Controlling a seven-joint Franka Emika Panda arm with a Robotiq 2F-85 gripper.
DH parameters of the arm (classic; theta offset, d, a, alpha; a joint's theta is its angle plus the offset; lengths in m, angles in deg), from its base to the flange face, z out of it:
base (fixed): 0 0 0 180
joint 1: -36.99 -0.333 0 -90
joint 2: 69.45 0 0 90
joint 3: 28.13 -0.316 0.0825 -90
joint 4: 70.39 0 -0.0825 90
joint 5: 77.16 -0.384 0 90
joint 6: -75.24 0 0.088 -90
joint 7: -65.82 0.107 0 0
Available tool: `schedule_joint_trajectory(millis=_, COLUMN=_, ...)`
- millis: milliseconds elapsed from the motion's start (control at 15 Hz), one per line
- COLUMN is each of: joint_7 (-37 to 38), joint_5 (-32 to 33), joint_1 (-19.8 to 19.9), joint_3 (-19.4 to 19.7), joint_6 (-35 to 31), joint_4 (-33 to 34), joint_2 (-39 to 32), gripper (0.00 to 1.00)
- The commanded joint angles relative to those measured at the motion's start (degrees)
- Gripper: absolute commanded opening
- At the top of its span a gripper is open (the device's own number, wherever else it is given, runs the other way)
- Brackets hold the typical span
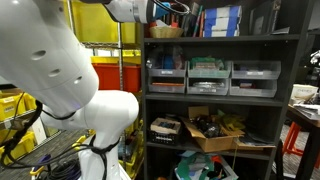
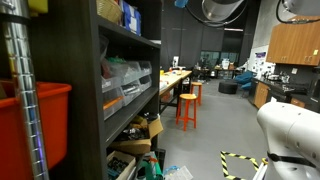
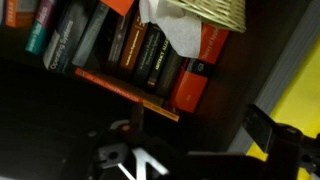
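**shelf_lurker:** Your fingers (image 3: 270, 130) are spread as wide as they go with nothing between them, so you're carrying nothing. The closest thing is the wicker basket in front of the row of upright dark-spined books (image 3: 120, 45) on the top level of the black shelving unit (image 1: 220, 41), straight ahead in the wrist view.

**pandafan:** Yep, and the thick orange-red book (image 3: 190, 90) at the end of that row is the nearest book to you. How's it gonna handle though?

**shelf_lurker:** My guess is stiff and kinda heavy, with a smooth cover that could slip. The books are packed touching each other, so there's no gap for a finger on either side. I'd pinch across the spine of the end one, where one side is free.

**pandafan:** Mind the pale woven wicker basket (image 3: 210, 10) with the crumpled white paper (image 3: 175, 35) hanging out of it. The paper overlaps the orange-red book in the wrist view. It looks light and floppy, so it probably snags easily.

**shelf_lurker:** Can you read any titles?

**pandafan:** There's pale lettering on several spines, but some of it's too blurred to read. I can't make out any brand either.
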Motion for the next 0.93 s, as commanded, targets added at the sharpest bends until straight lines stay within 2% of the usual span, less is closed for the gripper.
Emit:
schedule_joint_trajectory(millis=0, joint_7=8.0, joint_5=-4.7, joint_1=5.5, joint_3=-4.9, joint_6=10.6, joint_4=3.4, joint_2=-0.6, gripper=1.00)
schedule_joint_trajectory(millis=267, joint_7=11.4, joint_5=-13.0, joint_1=6.3, joint_3=-6.6, joint_6=22.9, joint_4=4.3, joint_2=1.3, gripper=1.00)
schedule_joint_trajectory(millis=333, joint_7=8.0, joint_5=-12.5, joint_1=6.5, joint_3=-6.5, joint_6=18.4, joint_4=3.9, joint_2=0.0, gripper=1.00)
schedule_joint_trajectory(millis=467, joint_7=8.6, joint_5=-14.3, joint_1=6.7, joint_3=-6.9, joint_6=21.2, joint_4=4.1, joint_2=0.5, gripper=1.00)
schedule_joint_trajectory(millis=867, joint_7=9.3, joint_5=-14.6, joint_1=6.8, joint_3=-7.0, joint_6=21.8, joint_4=4.1, joint_2=0.7, gripper=1.00)
